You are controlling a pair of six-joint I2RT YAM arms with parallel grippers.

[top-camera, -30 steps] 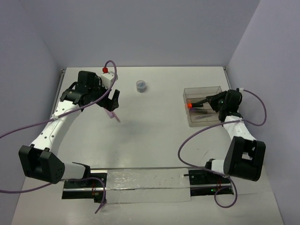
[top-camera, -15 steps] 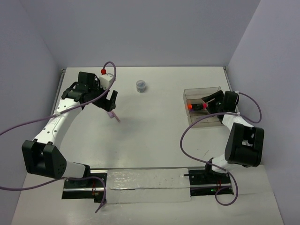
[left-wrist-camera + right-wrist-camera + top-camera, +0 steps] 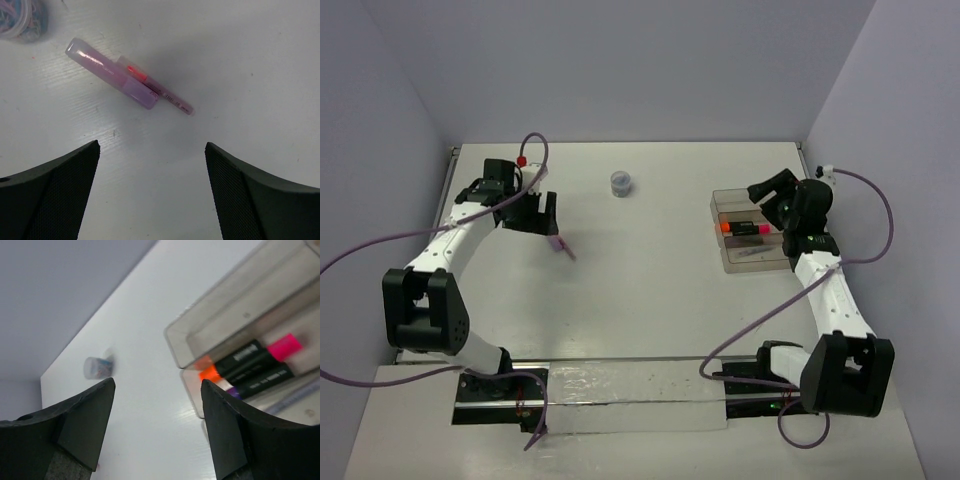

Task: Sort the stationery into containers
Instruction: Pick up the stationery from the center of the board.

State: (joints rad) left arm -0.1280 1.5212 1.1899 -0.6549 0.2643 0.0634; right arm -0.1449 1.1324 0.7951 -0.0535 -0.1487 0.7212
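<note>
Left claw [image 3: 151, 150] hung spread wide and empty over the bench [image 3: 650, 290]. Just beyond its fingertips lay a pale pink marker [image 3: 112, 73] with a slimmer pen [image 3: 165, 95] touching it alongside. Judgement: the wide spread and overhead position suit a descent onto that pair, which lay loose on the bench, outside any container. Right claw [image 3: 157, 385] was likewise spread, nothing between its jaws, raised above the tray [image 3: 175, 335], which sat below and ahead of it. Judgement: a posture of release, since three black markers [image 3: 245, 355] lay side by side in the middle compartment. Orange and magenta ends showed, but which end belonged to which marker could not be settled. The compartment farthest from the arm bases looked bare. The nearest held something slim and grey-purple, too blurred to name. The tray's far end ran out of the right wrist view. A small jar [image 3: 22, 20] was cut off at the corner of the left wrist view. It was the round jar [image 3: 621, 183] seen from above, well ahead of the left claw.
</note>
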